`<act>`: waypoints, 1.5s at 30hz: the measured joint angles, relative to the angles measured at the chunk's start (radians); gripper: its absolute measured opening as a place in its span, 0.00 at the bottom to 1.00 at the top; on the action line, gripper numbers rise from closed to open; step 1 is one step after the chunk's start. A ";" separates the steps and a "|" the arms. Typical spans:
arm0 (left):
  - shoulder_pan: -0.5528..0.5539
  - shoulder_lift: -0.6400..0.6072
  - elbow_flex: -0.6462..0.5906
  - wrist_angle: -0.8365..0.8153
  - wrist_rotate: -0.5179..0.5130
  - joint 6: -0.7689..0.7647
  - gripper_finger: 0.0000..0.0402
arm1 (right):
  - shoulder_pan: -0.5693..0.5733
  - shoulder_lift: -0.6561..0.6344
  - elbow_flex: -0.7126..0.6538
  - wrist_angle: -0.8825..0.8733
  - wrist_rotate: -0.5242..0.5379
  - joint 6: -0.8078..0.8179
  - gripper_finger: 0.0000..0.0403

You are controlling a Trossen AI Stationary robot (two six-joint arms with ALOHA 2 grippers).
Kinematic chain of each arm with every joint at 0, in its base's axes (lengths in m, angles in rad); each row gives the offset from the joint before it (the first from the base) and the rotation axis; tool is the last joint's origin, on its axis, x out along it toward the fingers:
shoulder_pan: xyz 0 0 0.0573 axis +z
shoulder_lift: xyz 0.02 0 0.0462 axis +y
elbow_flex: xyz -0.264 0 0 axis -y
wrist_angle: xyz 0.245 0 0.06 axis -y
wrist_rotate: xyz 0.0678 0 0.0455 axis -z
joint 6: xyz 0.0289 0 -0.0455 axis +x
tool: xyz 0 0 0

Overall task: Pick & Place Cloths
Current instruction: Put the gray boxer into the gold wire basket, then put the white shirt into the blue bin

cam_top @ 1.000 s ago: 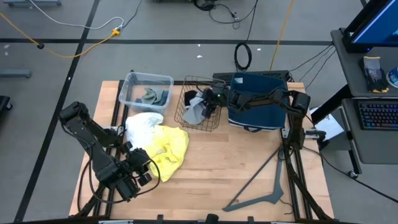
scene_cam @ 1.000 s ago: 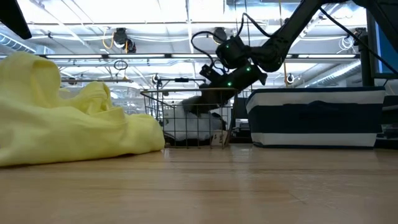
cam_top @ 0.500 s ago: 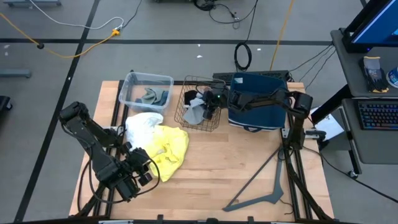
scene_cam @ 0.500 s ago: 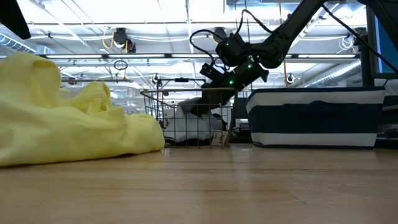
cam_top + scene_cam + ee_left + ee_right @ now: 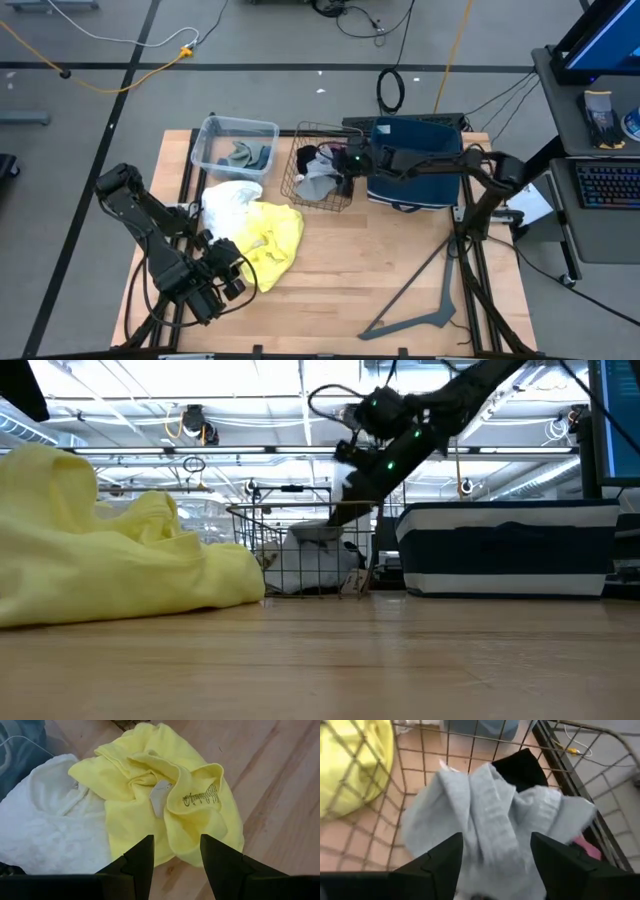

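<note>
Hovering over the wire basket [image 5: 318,178] rim, right tool [image 5: 343,172] gapes above grey cloth [image 5: 485,825].

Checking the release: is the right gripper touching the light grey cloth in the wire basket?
Cannot tell. In the right wrist view the right gripper is open just above the light grey cloth in the wire basket, with no clear gap or contact visible.

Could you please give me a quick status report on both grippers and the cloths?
Right gripper open over wire basket, grey cloth inside. Left gripper open, empty, facing yellow cloth. Nothing blocking.
</note>
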 joint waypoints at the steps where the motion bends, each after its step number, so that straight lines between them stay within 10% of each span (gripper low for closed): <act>1: 0.000 0.000 0.000 -0.002 0.000 -0.001 0.40 | 0.007 -0.018 0.000 -0.007 0.013 -0.006 0.57; 13: 0.009 0.000 -0.034 -0.146 0.007 -0.171 0.40 | 0.104 -0.232 0.000 -0.071 0.021 -0.046 0.57; 23: -0.020 0.001 -0.244 -0.005 0.287 -0.112 0.40 | 0.179 -0.323 0.000 -0.067 0.022 -0.087 0.56; 45: -0.135 0.189 -0.256 0.041 0.220 -0.073 0.40 | 0.181 -0.322 -0.026 -0.052 0.024 -0.076 0.56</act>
